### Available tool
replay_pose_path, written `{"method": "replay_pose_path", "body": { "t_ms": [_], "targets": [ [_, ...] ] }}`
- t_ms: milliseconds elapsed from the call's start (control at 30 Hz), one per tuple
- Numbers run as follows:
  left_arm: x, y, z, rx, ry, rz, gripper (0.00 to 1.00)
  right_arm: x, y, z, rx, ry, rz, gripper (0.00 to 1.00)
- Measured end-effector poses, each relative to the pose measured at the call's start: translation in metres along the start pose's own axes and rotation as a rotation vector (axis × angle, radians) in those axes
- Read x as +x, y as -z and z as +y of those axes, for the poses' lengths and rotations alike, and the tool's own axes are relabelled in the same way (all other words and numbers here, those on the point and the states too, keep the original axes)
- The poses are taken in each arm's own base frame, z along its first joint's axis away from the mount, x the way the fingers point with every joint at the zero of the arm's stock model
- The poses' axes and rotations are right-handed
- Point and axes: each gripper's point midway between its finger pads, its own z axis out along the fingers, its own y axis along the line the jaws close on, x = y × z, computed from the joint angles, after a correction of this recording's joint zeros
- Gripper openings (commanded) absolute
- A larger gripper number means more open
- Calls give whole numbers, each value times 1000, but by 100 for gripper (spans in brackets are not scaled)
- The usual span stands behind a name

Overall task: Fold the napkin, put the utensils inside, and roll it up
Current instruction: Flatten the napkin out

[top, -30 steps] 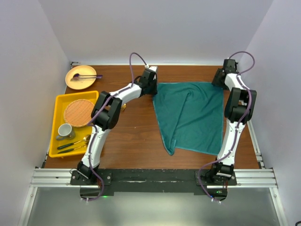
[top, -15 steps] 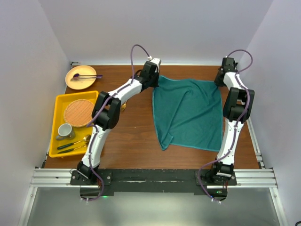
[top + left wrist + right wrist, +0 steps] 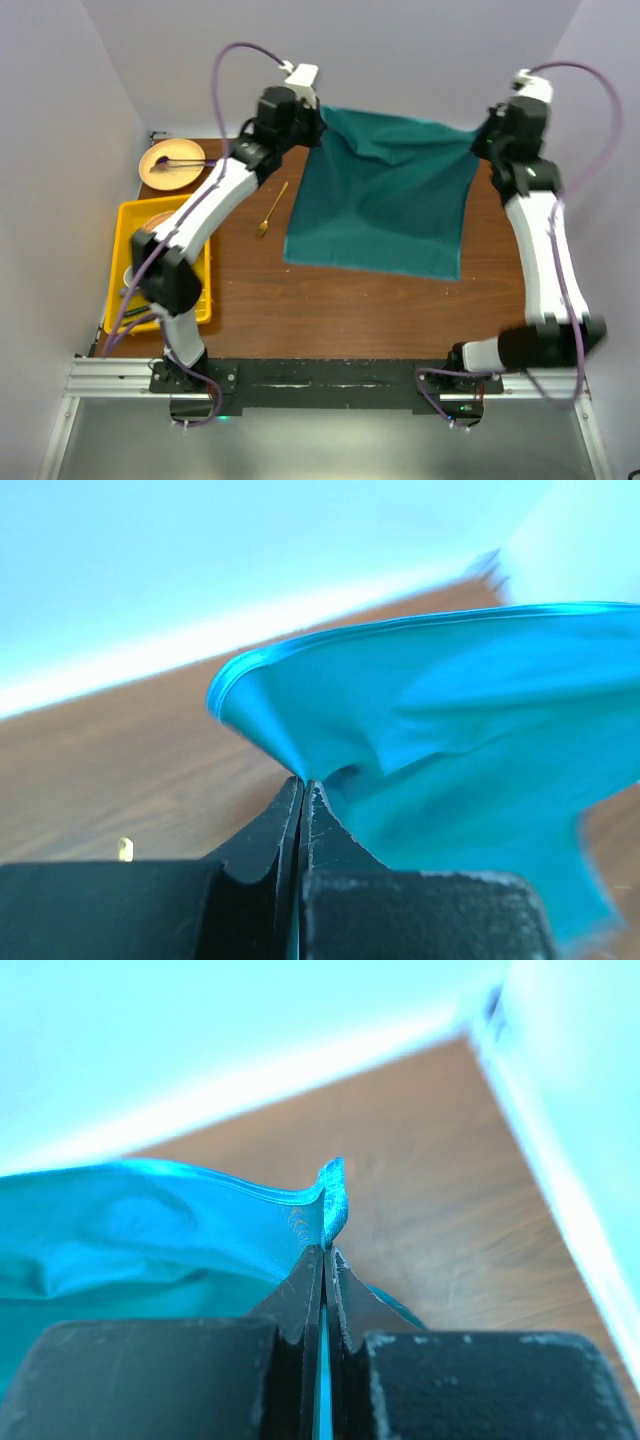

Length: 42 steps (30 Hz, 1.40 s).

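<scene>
The teal napkin (image 3: 385, 195) hangs lifted above the table, stretched between both arms at the back. My left gripper (image 3: 318, 122) is shut on its far left corner, and the cloth (image 3: 450, 720) bunches right at the pinched black fingertips (image 3: 318, 810). My right gripper (image 3: 482, 133) is shut on the far right corner, with the hem (image 3: 333, 1195) sticking up past the tips. A gold fork (image 3: 271, 209) lies on the wood left of the hanging cloth. More utensils lie in the yellow tray, mostly hidden by the left arm.
A yellow tray (image 3: 128, 230) with a woven coaster sits at the left edge. Behind it is a round tan plate (image 3: 170, 163) holding a stick-like utensil with a purple end. Walls close in on the back and both sides.
Both grippers closed on the napkin's far corners and rose, lifting the cloth off the table and spreading it. A gold fork that was under the left arm now shows on the wood.
</scene>
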Motion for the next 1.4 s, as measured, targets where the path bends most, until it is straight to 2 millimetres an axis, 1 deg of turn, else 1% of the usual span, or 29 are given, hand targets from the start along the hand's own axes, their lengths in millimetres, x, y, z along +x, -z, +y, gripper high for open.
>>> {"method": "replay_pose_path", "body": {
  "t_ms": [33, 100, 133, 167, 200, 300, 400, 467, 533, 567, 633, 700, 733, 800, 833, 867, 900, 933, 967, 1000, 1067, 1133, 1167, 1200, 1233, 1267, 1333, 1367, 1400],
  "targets": [
    [-18, 20, -5, 14, -2, -37, 0, -21, 33, -4, -17, -19, -76, 0],
    [-57, 67, -16, 52, -11, -130, 0, -54, 95, -11, -58, -48, -213, 0],
    [-71, 87, -20, 67, -17, -166, 0, -62, 116, -13, -73, -56, -257, 0],
    [-89, 115, -27, 93, -25, -223, 0, -70, 142, -14, -99, -63, -303, 0],
    [-100, 141, -31, 114, -30, -264, 0, -75, 170, -14, -132, -70, -352, 0],
    [-124, 216, -44, 180, -42, -394, 0, -80, 227, -14, -211, -78, -442, 0],
    [-142, 275, -52, 225, -53, -507, 0, -85, 274, -17, -259, -88, -527, 0],
    [-151, 299, -54, 239, -57, -561, 0, -91, 299, -21, -272, -96, -577, 0],
    [-161, 315, -55, 240, -56, -612, 0, -100, 315, -23, -275, -105, -620, 0],
    [-164, 316, -54, 235, -54, -622, 0, -102, 318, -24, -273, -107, -629, 0],
    [-164, 306, -51, 217, -39, -617, 0, -105, 317, -28, -250, -117, -638, 0],
    [-158, 277, -45, 180, -18, -575, 0, -107, 303, -30, -216, -122, -624, 0],
    [-152, 253, -40, 152, -2, -535, 0, -107, 291, -30, -196, -123, -613, 0],
    [-136, 207, -31, 102, 14, -463, 0, -103, 253, -30, -147, -120, -563, 0],
    [-122, 179, -25, 74, 17, -415, 0, -98, 234, -30, -124, -118, -533, 0],
    [-107, 153, -18, 46, 19, -369, 0, -88, 204, -29, -101, -112, -483, 0],
    [-79, 115, -8, 4, 19, -298, 0, -72, 168, -29, -69, -105, -422, 0],
    [-55, 88, 2, -29, 16, -235, 0, -58, 144, -29, -49, -98, -376, 0],
    [-30, 63, 12, -66, 14, -177, 0, -39, 113, -31, -19, -91, -323, 0],
    [2, 35, 24, -107, 13, -103, 0, -13, 79, -34, 16, -79, -258, 0],
    [66, -10, 48, -167, 3, 31, 0, 48, 21, -45, 94, -50, -105, 0],
    [115, -39, 67, -216, -6, 129, 3, 99, -22, -57, 166, -16, 12, 0],
    [139, -56, 75, -238, -12, 174, 15, 124, -41, -65, 208, 4, 61, 4],
    [155, -69, 81, -255, -19, 203, 35, 145, -57, -73, 249, 22, 106, 18],
    [170, -82, 88, -274, -35, 241, 38, 164, -72, -81, 287, 43, 148, 51],
    [177, -97, 94, -295, -50, 257, 47, 176, -87, -87, 316, 64, 180, 57],
    [174, -117, 101, -329, -84, 269, 62, 189, -121, -95, 347, 104, 246, 68],
    [164, -125, 102, -338, -98, 252, 64, 189, -133, -97, 367, 127, 286, 71],
    [152, -129, 101, -342, -105, 233, 64, 182, -153, -95, 375, 133, 297, 73]
  ]
}}
